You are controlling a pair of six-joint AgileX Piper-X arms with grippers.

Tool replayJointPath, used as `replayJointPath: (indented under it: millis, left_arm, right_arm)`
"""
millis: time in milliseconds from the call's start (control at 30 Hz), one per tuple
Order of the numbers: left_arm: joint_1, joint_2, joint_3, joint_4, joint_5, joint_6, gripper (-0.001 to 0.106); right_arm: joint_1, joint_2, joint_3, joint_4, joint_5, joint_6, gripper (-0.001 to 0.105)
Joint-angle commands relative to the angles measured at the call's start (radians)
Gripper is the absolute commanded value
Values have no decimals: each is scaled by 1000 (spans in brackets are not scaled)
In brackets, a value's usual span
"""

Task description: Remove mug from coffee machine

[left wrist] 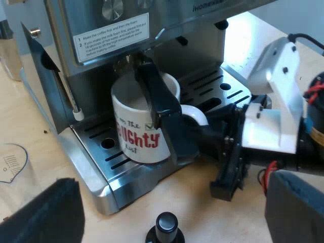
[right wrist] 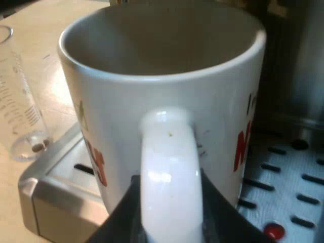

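Plainly only the grasp is done: my right gripper (right wrist: 169,223) clamps the handle of the mug (right wrist: 162,101), which stands on the drip tray (right wrist: 283,167) of the espresso machine (left wrist: 91,15), lifting it away remaining, while my left gripper (left wrist: 169,202) hangs spread wide over the tamper (left wrist: 166,225).

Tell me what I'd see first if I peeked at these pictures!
A big white mug with red letters stands on the espresso machine's metal drip tray. The right gripper has its black fingers closed on either side of the mug's handle. Beside the machine, a clear measuring glass stands on the table.
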Motion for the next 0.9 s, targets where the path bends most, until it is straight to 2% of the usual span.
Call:
replayJointPath:
  millis: [33,300,467,567,900]
  left_arm:
    - [-7,0,-8,-10,5,0,87]
    - [-7,0,-8,-10,8,0,87]
    - [-7,0,-8,-7,81,0,87]
    - [-14,0,-8,-4,89,0,87]
    - [-130,0,-8,7,96,0,87]
  right_arm:
    - [8,-27,20,-7,29,-11,0]
    - [14,-123,105,-7,35,-11,0]
    - [16,-196,160,-7,55,-11,0]
    - [16,-229,182,-7,59,-11,0]
    - [21,-382,250,70,66,-11,0]
